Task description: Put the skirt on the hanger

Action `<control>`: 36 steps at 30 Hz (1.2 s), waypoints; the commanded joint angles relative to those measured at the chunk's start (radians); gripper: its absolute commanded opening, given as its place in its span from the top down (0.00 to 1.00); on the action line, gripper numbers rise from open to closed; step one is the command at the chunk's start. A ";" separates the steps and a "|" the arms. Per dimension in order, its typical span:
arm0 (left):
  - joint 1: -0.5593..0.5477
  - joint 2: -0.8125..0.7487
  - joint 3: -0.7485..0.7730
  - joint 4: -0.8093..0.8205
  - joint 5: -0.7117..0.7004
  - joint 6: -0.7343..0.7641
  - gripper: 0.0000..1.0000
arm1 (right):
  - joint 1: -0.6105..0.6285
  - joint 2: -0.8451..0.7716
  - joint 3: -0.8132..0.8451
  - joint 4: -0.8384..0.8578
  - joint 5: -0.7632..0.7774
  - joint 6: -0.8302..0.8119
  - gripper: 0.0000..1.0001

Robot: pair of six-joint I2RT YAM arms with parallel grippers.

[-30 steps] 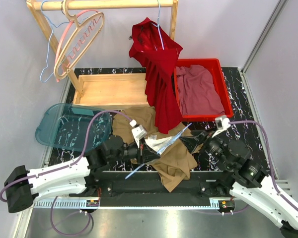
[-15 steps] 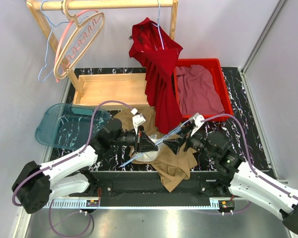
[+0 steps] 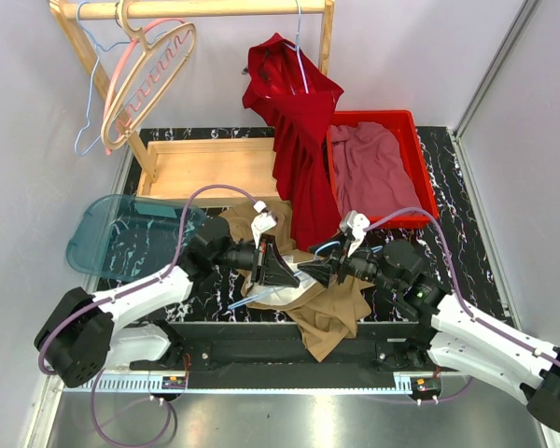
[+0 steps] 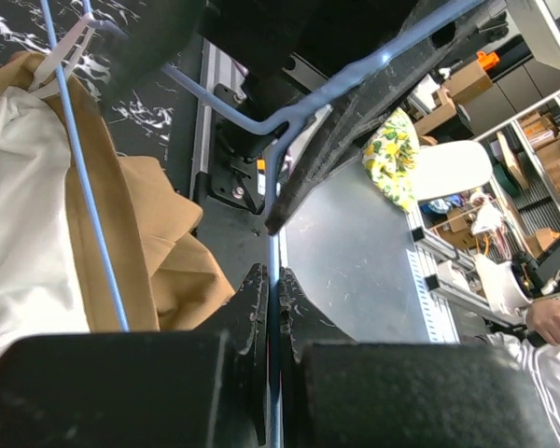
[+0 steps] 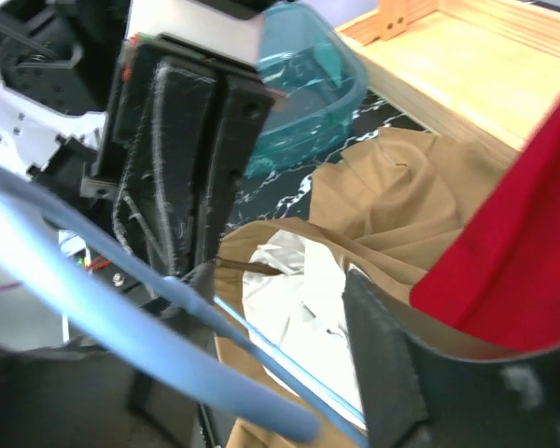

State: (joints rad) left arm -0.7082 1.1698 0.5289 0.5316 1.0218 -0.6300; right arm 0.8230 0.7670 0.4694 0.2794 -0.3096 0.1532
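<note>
Tan cloth skirt [image 3: 341,313] — limp, light; grab its waistband. My left gripper [image 4: 269,280] clamps the thin blue wire hanger [image 4: 215,100], right gripper [image 3: 319,271] unclear

Red dress [image 3: 299,140]: hangs from the wooden rack's [image 3: 205,142] rail.
Red bin [image 3: 373,115]: right of rack, holds maroon cloth [image 3: 373,168].
Teal tub [image 3: 112,245]: front-left of rack.

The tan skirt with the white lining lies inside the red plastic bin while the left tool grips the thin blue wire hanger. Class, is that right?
No. The tan skirt lies on the black marble tabletop in front of the red plastic bin, not inside it, as the top external view shows. The left tool does grip the thin blue wire hanger.
</note>
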 commanded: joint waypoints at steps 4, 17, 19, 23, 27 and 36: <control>0.039 0.027 0.059 0.067 0.028 0.010 1.00 | -0.002 0.052 0.055 -0.025 -0.074 0.019 0.61; 0.138 -0.025 0.120 -0.189 -0.291 0.084 0.69 | -0.002 0.035 0.064 -0.088 0.017 0.052 1.00; 0.138 -0.035 0.138 -0.243 -0.337 0.102 0.47 | -0.002 0.040 0.071 -0.088 0.036 0.051 1.00; 0.142 -0.084 0.177 -0.367 -0.530 0.136 0.30 | -0.002 0.043 0.074 -0.101 0.102 0.051 1.00; 0.142 -0.215 0.189 -0.536 -0.736 0.156 0.27 | -0.002 0.034 0.069 -0.114 0.185 0.066 1.00; 0.067 -0.539 -0.021 -0.584 -0.640 0.041 0.55 | -0.001 0.063 0.116 -0.121 0.279 0.101 1.00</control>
State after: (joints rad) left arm -0.5877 0.6811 0.6033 -0.0116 0.3847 -0.5377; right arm 0.8227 0.8135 0.5076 0.1570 -0.1024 0.2356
